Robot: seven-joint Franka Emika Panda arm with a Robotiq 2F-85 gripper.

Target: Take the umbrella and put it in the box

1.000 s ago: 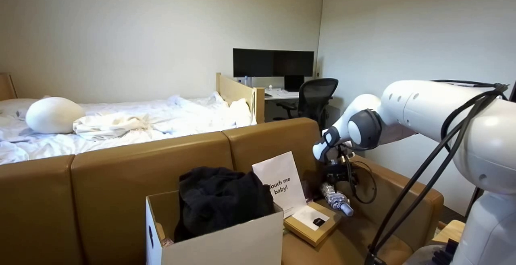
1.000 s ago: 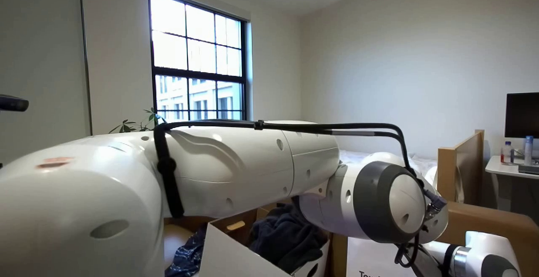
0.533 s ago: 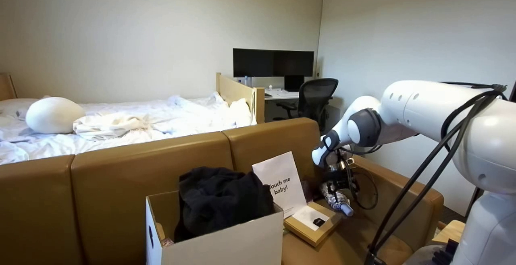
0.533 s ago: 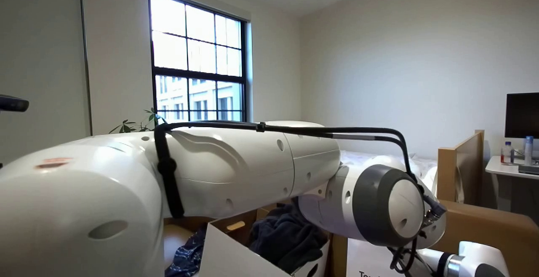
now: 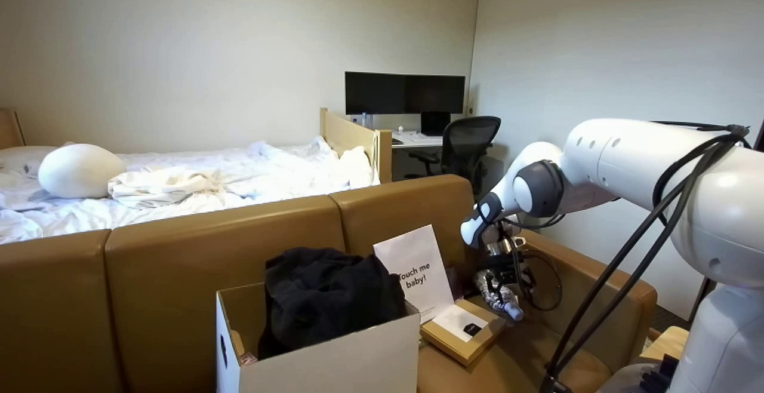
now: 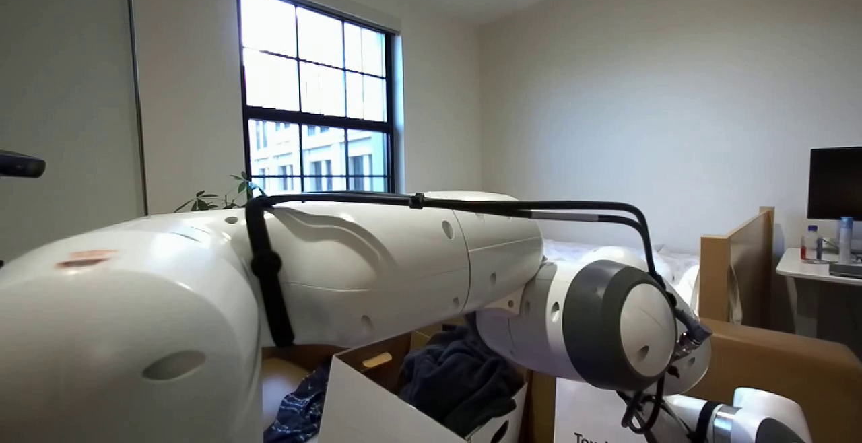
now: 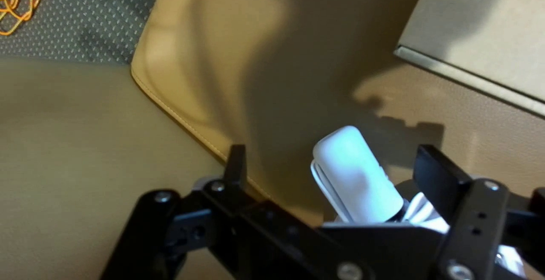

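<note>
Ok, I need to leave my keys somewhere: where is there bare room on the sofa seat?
Bare room: the front of the sofa seat, bordered by the flat brown box, the armrest and the umbrella. Crowded: the white box, dark cloth heaped above its rim, and around the umbrella, where the end effector hangs open.

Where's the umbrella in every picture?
In an exterior view: the umbrella is low, right of the middle.
In an exterior view with the window: it's not to be seen.
In the wrist view: its white handle is just below and right of the middle.
All three views share the brown sofa.
</note>
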